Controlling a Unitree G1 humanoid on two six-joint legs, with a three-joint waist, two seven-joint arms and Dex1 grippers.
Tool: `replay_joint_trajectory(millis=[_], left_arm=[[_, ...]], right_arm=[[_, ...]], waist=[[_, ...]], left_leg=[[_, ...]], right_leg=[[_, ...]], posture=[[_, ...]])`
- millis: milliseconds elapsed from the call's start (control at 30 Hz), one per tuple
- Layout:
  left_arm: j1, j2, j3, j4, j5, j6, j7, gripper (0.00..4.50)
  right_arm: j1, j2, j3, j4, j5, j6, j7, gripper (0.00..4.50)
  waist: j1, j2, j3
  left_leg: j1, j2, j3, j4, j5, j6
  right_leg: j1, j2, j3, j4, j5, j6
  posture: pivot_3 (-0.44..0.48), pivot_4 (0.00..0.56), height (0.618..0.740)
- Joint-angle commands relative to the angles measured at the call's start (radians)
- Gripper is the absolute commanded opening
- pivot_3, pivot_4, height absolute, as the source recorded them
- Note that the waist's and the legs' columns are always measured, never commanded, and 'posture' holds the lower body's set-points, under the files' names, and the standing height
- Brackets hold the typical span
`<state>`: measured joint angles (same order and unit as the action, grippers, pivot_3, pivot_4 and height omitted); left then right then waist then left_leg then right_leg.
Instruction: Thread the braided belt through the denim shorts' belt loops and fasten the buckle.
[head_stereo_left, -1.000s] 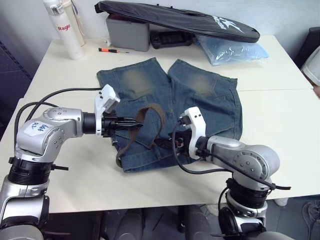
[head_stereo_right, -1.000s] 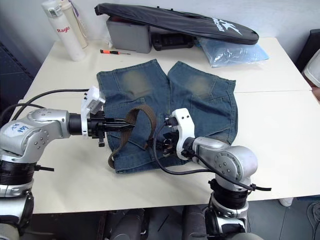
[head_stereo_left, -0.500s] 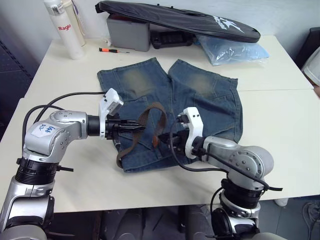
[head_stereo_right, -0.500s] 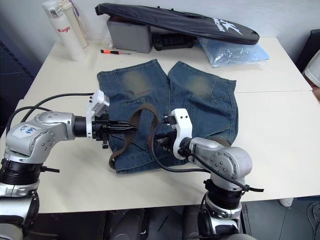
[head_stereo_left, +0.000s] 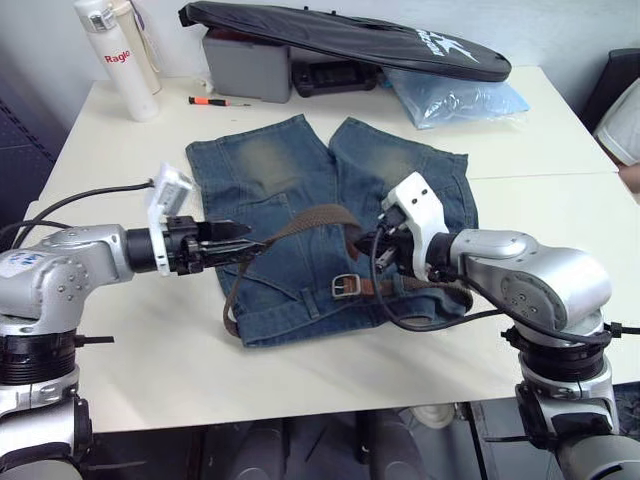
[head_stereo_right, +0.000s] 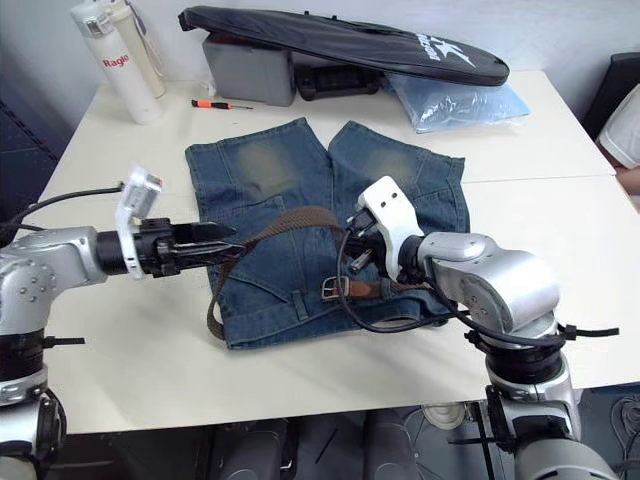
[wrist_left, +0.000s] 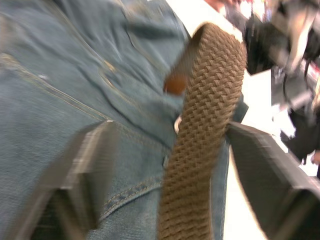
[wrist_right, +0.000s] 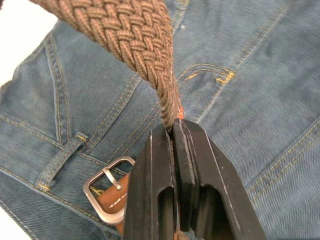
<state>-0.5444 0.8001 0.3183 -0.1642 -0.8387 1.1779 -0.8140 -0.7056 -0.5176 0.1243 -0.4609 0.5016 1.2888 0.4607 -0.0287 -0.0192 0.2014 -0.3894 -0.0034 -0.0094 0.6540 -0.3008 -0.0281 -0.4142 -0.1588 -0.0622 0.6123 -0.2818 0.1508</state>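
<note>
1. Where the left gripper reaches in over the denim shorts, its fingers stand spread, with the braided belt running loose between them.
2. Right gripper: pinched tight on the belt, strap rising from its fingertips.
3. Buckle: flat on the waistband just beside that gripper, near a belt loop.

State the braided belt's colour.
Brown woven braided belt, clearest in the right wrist view.
</note>
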Motion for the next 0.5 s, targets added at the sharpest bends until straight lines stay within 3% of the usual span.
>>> replay_joint_trajectory(millis=[33,133,200,267,333,400,500], left_arm=[[-0.041,0.014,0.246,0.007,-0.211,0.185,0.086,4.42],[-0.033,0.027,0.348,0.001,-0.48,0.385,0.154,4.42],[0.119,0.108,0.367,-0.073,-0.762,0.341,0.26,4.42],[0.317,0.182,0.376,-0.146,-1.047,0.178,0.431,4.42],[0.47,0.179,0.384,-0.256,-1.131,0.03,0.504,4.42],[0.579,0.158,0.386,-0.332,-1.134,-0.079,0.525,4.42],[0.708,0.061,0.289,-0.508,-1.134,-0.333,0.675,4.42]], right_arm=[[-0.065,-0.018,0.079,0.041,-0.061,-0.12,0.032,0.0],[-0.107,-0.013,0.156,0.097,-0.115,-0.199,0.053,0.0],[-0.132,0.02,0.198,0.117,-0.142,-0.238,0.053,0.0],[-0.161,0.059,0.245,0.152,-0.177,-0.294,0.059,0.0],[-0.188,0.088,0.294,0.205,-0.226,-0.382,0.078,0.0],[-0.219,0.137,0.341,0.276,-0.269,-0.46,0.093,0.0],[-0.254,0.189,0.38,0.346,-0.314,-0.533,0.124,0.0]], waist=[[-0.002,0.0,0.0],[-0.001,0.0,0.0],[-0.007,-0.001,-0.001],[-0.012,-0.001,-0.001],[-0.017,-0.001,-0.001],[-0.012,-0.001,-0.001],[0.002,-0.001,-0.001]], left_leg=[[0.0,0.0,0.0,0.0,0.0,0.0],[0.0,0.0,0.0,0.0,0.0,0.0],[0.0,0.0,0.0,0.001,0.0,0.0],[0.003,0.002,-0.005,-0.002,-0.001,-0.001],[0.004,0.002,-0.005,-0.002,-0.001,-0.001],[0.004,0.001,-0.005,-0.002,-0.001,-0.001],[0.004,0.0,-0.004,-0.001,-0.001,-0.001]], right_leg=[[0.0,0.0,0.0,0.0,0.0,0.0],[0.0,0.0,0.0,0.0,0.0,0.0],[0.0,-0.001,0.0,0.0,0.0,0.0],[0.0,-0.002,0.003,0.0,0.0,0.0],[-0.001,-0.002,0.004,0.0,0.0,0.0],[-0.002,-0.003,0.005,0.001,0.0,-0.001],[-0.002,-0.003,0.006,0.001,0.0,-0.001]], posture=[[0.0,0.15,0.74],[0.0,0.15,0.74],[0.0,0.15,0.74],[0.0,0.15,0.74],[0.0,0.15,0.74],[0.0,0.15,0.74],[0.0,0.15,0.74]])
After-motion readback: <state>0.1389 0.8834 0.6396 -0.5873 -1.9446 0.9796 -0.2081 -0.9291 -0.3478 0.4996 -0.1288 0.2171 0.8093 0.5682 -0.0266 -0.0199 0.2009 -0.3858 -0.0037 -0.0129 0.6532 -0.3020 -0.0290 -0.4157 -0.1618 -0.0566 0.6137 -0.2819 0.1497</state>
